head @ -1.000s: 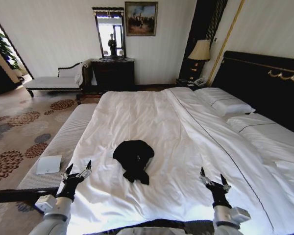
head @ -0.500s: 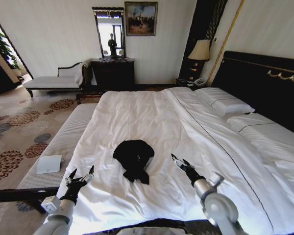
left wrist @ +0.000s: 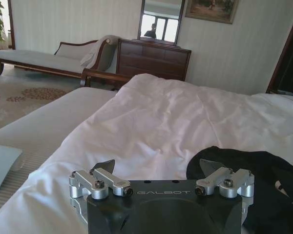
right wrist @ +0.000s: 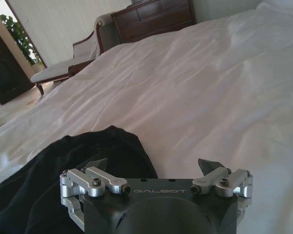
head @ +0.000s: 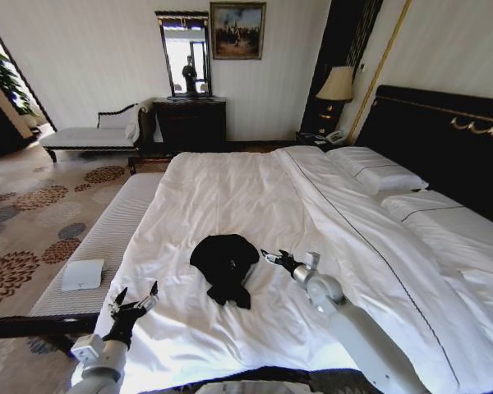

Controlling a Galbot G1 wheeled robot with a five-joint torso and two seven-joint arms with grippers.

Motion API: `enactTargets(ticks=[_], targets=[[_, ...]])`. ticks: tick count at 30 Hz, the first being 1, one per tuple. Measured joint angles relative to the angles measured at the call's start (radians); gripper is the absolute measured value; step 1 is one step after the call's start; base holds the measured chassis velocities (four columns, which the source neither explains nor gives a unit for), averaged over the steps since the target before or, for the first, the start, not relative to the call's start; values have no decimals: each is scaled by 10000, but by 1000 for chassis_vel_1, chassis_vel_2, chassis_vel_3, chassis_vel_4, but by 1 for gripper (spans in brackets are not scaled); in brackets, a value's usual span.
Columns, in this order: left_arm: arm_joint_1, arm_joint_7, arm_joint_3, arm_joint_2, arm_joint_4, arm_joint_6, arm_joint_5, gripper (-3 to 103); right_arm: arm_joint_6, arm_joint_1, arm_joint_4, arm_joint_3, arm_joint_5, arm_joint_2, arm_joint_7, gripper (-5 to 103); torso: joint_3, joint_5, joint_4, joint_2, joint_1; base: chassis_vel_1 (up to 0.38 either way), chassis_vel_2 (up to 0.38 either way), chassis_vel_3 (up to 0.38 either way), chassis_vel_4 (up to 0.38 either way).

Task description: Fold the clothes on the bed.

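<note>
The right claw (head: 270, 257) has reached, open, seemingly just beside the black top (head: 224, 265); left claw (head: 134, 300) hovers open.

We can't read any lettering on the clothes (head: 223, 266); the top lies crumpled, so its sleeves and front stay folded under (just a black heap from the head view). The left wrist view cuts the clothes (left wrist: 263, 180) at its edge, and the gripper body hides part of them. The bed (head: 255, 197) runs off the head view's near and right edges, its frame mostly hidden under the duvet.
</note>
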Motion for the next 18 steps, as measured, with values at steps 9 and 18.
enactTargets(ticks=[9, 18], targets=[[53, -120, 374, -283, 79, 0, 270, 98, 345, 1424, -1887, -707, -385, 1313, -298, 100, -1, -1, 2, 0, 1, 0, 0, 0, 0], [17, -141, 422, -241, 102, 0, 274, 97, 589, 1539, -2625, -939, -1369, 1424, -477, 100, -1, 1, -2, 2, 1, 0, 0, 0, 0]])
